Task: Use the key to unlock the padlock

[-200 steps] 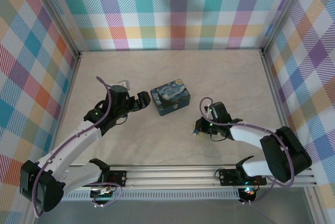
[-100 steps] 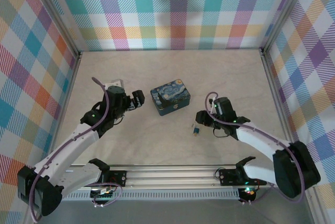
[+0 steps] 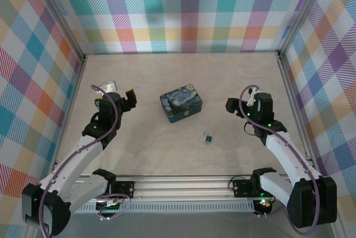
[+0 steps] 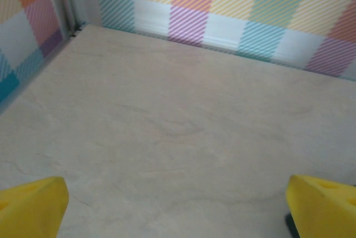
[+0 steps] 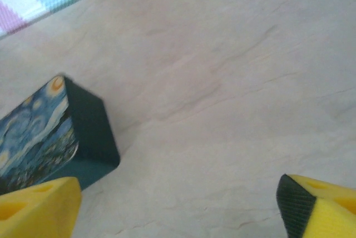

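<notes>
Tiny blue padlock (image 3: 208,137), marbled tabletop (image 3: 167,77)

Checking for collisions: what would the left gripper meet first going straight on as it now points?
The way ahead of the left gripper looks free: bare table, then the checked back wall, though depth is unclear.

Bare table (image 3: 156,149) all around the padlock (image 3: 208,137); tin (image 3: 181,104) near its far-left.
</notes>
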`<act>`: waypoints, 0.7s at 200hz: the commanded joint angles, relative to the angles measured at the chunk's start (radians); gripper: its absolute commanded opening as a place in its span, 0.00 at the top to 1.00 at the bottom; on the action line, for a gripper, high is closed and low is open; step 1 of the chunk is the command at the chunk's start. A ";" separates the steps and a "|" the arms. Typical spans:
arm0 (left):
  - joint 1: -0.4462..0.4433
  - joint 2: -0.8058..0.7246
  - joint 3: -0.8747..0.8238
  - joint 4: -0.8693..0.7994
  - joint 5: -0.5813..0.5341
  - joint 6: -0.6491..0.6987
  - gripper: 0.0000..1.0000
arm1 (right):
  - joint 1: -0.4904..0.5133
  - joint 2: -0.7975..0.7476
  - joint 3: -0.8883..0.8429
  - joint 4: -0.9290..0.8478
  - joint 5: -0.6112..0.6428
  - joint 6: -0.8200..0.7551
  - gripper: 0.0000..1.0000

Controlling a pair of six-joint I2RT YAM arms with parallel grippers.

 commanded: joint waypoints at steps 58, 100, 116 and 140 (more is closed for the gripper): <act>0.141 0.131 -0.167 0.284 0.051 0.117 0.00 | -0.146 0.194 -0.150 0.489 0.003 -0.286 0.00; 0.166 0.239 -0.222 0.441 0.097 0.139 0.00 | -0.161 0.355 -0.208 0.802 -0.030 -0.295 0.00; 0.169 0.280 -0.227 0.485 0.119 0.154 0.00 | -0.163 0.375 -0.218 0.864 -0.043 -0.319 0.00; 0.178 0.335 -0.236 0.552 0.156 0.164 0.00 | -0.174 0.433 -0.251 0.967 -0.065 -0.315 0.00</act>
